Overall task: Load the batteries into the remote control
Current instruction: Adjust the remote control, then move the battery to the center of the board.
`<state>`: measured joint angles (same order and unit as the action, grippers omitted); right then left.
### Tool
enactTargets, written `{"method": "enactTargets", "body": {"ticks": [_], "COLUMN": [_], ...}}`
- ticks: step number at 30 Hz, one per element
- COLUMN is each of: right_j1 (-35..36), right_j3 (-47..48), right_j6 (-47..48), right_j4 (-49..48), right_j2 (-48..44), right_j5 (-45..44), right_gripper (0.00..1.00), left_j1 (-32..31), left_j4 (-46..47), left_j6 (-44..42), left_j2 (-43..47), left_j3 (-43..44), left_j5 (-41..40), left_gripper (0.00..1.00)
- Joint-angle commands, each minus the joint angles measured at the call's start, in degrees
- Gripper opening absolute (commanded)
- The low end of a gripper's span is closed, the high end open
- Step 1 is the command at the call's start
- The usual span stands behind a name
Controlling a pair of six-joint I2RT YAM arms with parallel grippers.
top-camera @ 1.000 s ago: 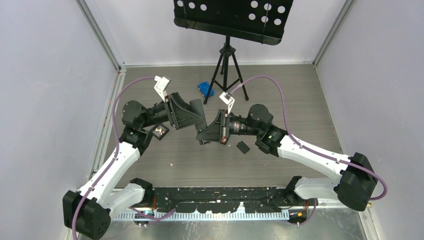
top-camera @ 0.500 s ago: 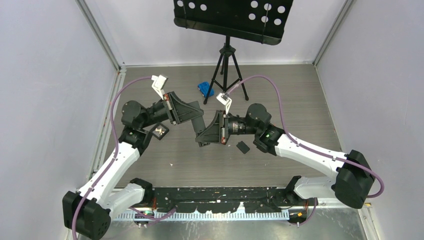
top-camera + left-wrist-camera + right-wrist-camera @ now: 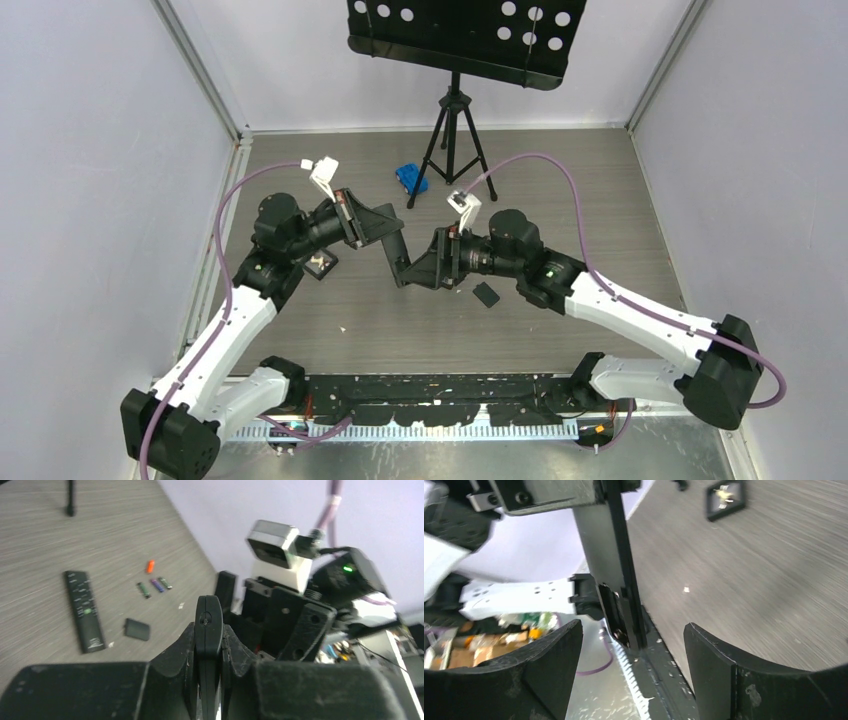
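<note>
My left gripper (image 3: pixel 208 632) is shut on the remote control (image 3: pixel 208 611), a slim black bar seen edge-on between the jaws and held above the table. In the right wrist view the same remote control (image 3: pixel 616 555) hangs down between the fingers of my right gripper (image 3: pixel 631 630), which stands open and apart from it. From above, the two grippers meet mid-table, left gripper (image 3: pixel 392 245) and right gripper (image 3: pixel 414 272). The batteries lie together on the table: orange (image 3: pixel 149 566), green (image 3: pixel 143 590), purple (image 3: pixel 157 585) and another dark one (image 3: pixel 165 583).
A second black remote with rows of buttons (image 3: pixel 84 611) lies on the table by a small black cover (image 3: pixel 137 629), also seen from above as the cover (image 3: pixel 486 294). A tripod stand (image 3: pixel 455 120), a blue object (image 3: pixel 411 178) and a small square box (image 3: pixel 322 264) sit further back.
My left gripper has closed on the remote control, and my right gripper has opened and let go of it. Both arms shifted slightly.
</note>
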<state>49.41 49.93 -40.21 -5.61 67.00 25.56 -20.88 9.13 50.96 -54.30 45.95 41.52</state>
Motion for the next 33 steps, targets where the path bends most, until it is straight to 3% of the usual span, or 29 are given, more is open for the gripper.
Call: {"method": "enactTargets", "body": {"ticks": [1, 6, 10, 15, 23, 33], "right_j1": [-0.3, -5.6, -14.9, -23.6, -31.2, -33.5], "right_j3": [1.6, 1.7, 1.6, 2.7, 3.3, 4.4], "right_j6": [2.9, -1.9, -4.4, -2.6, 2.1, 5.0], "right_j4": [12.4, 25.0, 34.9, 43.0, 42.7, 39.2], "right_j2": [-3.9, -5.5, -4.3, 1.1, 12.4, 21.0], "right_j5": [-16.9, -33.1, -39.3, -46.4, -47.1, -43.6], "right_gripper": [0.78, 0.72, 0.56, 0.53, 0.54, 0.54], "left_j1": [0.0, 0.0, 0.0, 0.0, 0.0, 0.0], "left_j4": [-13.5, -18.1, -17.8, -16.9, -16.6, -18.3], "left_j6": [-8.3, -11.6, -11.8, -11.8, -11.6, -13.0], "left_j2": [0.4, -0.1, -0.7, -0.8, -1.5, -2.2], "left_j3": [3.5, 3.6, 3.5, 3.2, 3.0, 4.5], "left_j5": [-11.9, -17.5, -15.4, -13.8, -12.0, -11.2], "left_gripper": [0.00, 0.00, 0.00, 0.00, 0.00, 0.00]}}
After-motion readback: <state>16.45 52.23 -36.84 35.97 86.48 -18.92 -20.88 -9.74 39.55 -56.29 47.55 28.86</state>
